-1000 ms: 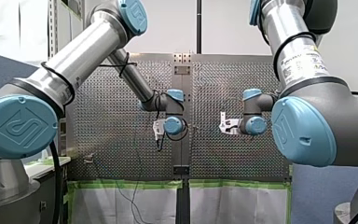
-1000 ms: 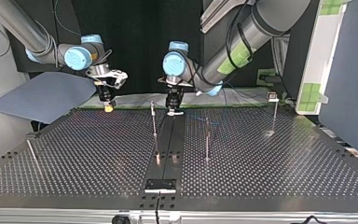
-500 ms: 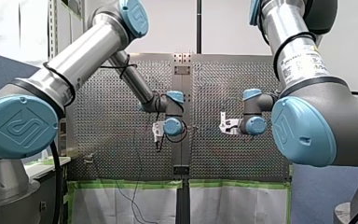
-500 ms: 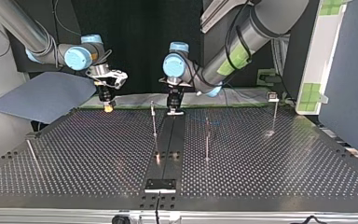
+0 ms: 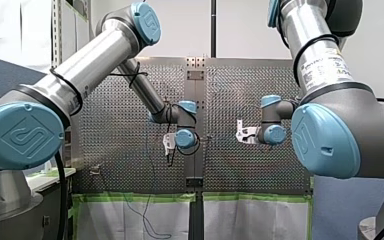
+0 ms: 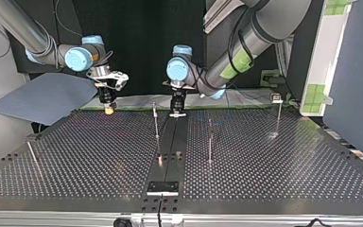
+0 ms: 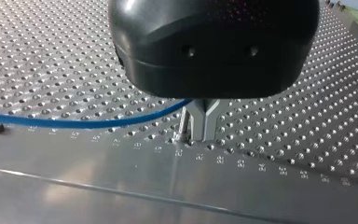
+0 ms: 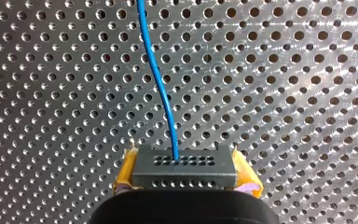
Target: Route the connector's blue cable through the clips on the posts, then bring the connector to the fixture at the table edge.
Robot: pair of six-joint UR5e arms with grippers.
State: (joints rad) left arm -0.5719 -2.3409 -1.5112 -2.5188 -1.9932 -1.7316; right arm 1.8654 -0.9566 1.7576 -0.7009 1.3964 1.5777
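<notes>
The right gripper (image 8: 182,175) pinches the connector (image 8: 182,163) btwn its yellow pads (image 8: 125,171), over the table's (image 6: 99,151) far left edge in top view. The blue cable (image 8: 161,88) exits the connector's face. The left gripper (image 7: 199,128) has its metal tips pressed together, w/ the cable running into the fork above them.

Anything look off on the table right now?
Nothing clearly wrong. The connector sits square in my right gripper; the blue cable runs unkinked. Only oddity: the post at the top view's left leans, unlike the other posts; possibly just perspective.

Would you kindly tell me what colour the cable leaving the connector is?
The thin cable is blue, clearest in the right wrist view.
</notes>
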